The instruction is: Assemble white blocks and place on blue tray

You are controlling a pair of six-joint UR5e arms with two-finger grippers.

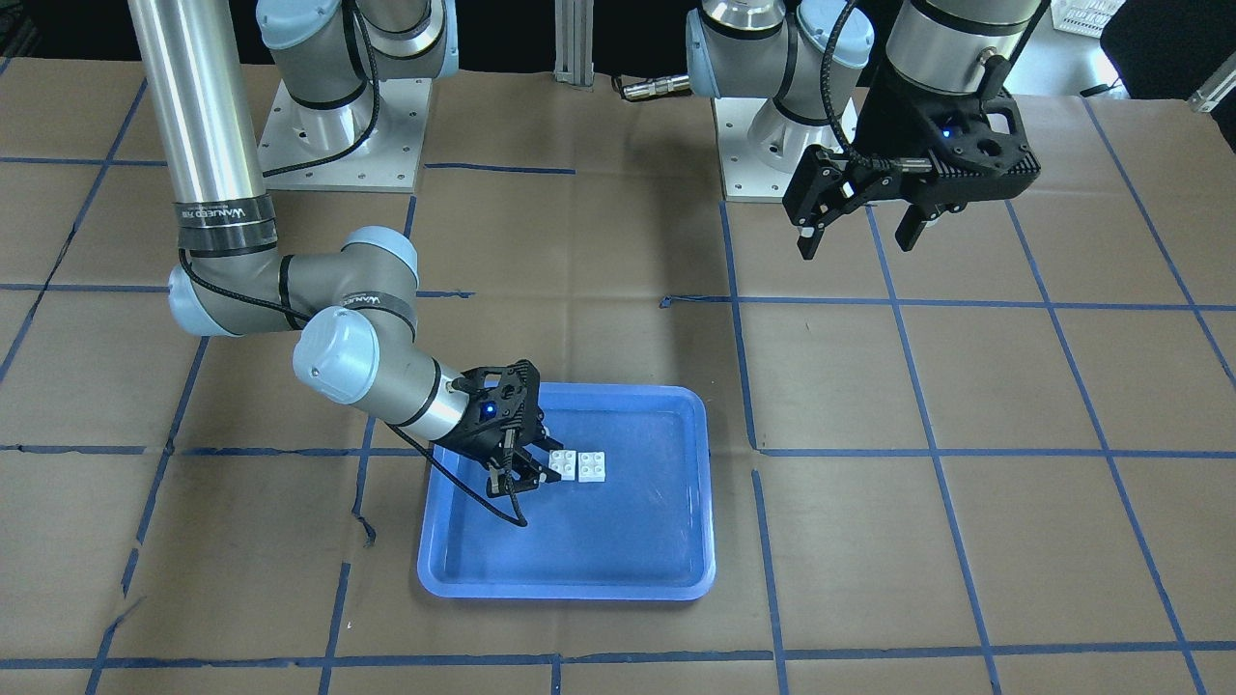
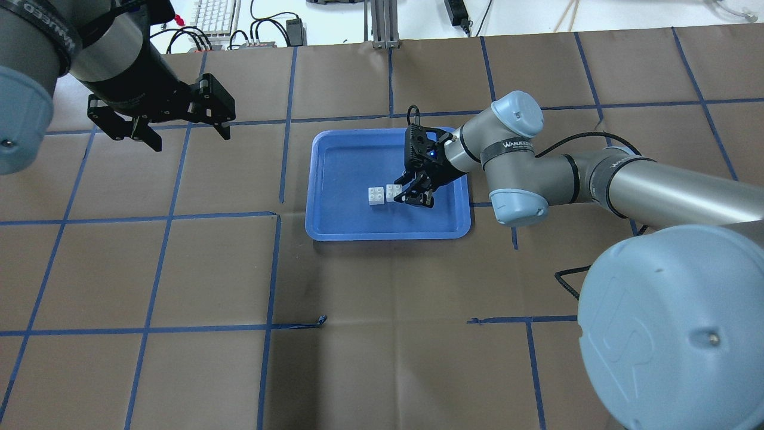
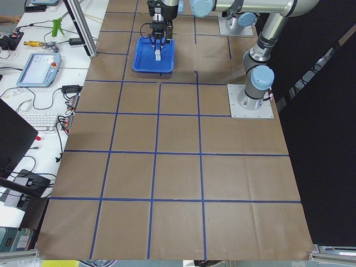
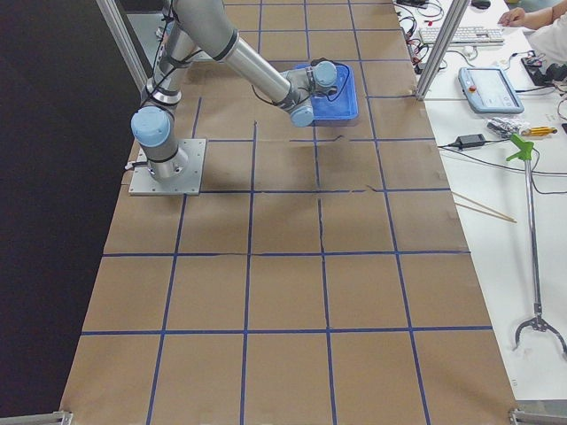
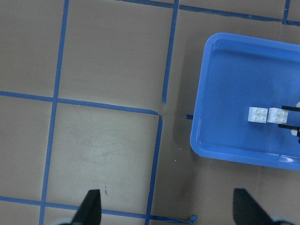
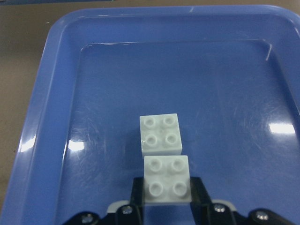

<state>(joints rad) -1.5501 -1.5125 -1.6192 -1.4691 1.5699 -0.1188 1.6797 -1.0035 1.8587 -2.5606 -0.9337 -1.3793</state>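
Note:
Two white blocks lie side by side, touching, in the middle of the blue tray [image 1: 570, 589]. My right gripper [image 1: 536, 473] reaches low into the tray, and its fingers close on the sides of the near white block [image 6: 166, 185]. The other white block [image 6: 160, 134] sits free just beyond it. In the overhead view the held block [image 2: 393, 192] is next to the free one [image 2: 376, 196]. My left gripper [image 1: 856, 246] is open and empty, held high over bare table, well away from the tray [image 2: 388, 235].
The table is covered in brown paper with a blue tape grid [image 2: 280, 215]. The two arm bases [image 1: 338, 135] stand at the robot's side. Keyboards, tools and cables lie on side benches beyond the table's ends [image 3: 33, 67].

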